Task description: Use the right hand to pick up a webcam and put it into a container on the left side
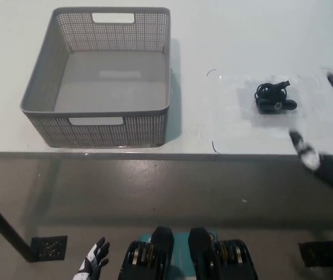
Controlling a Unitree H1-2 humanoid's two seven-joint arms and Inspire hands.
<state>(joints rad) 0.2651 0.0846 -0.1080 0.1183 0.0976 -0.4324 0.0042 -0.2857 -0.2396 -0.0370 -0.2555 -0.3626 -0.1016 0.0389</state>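
Reaching in at picture right, the black right robot hand (329, 146) is blurred, fingers spread, holding nothing. Small black webcam w/ coiled cable (275, 97) lies just up-left of it on the white desk (213, 35), long axis approx left-right. Grey perforated plastic basket (38, 87) is well apart further left. White left robot hand (94, 263) rests low, fingers apart, much farther off.

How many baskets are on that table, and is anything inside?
1. The grey basket sits on the left part of the white table, and nothing shows inside it. The webcam lies apart, to its right.
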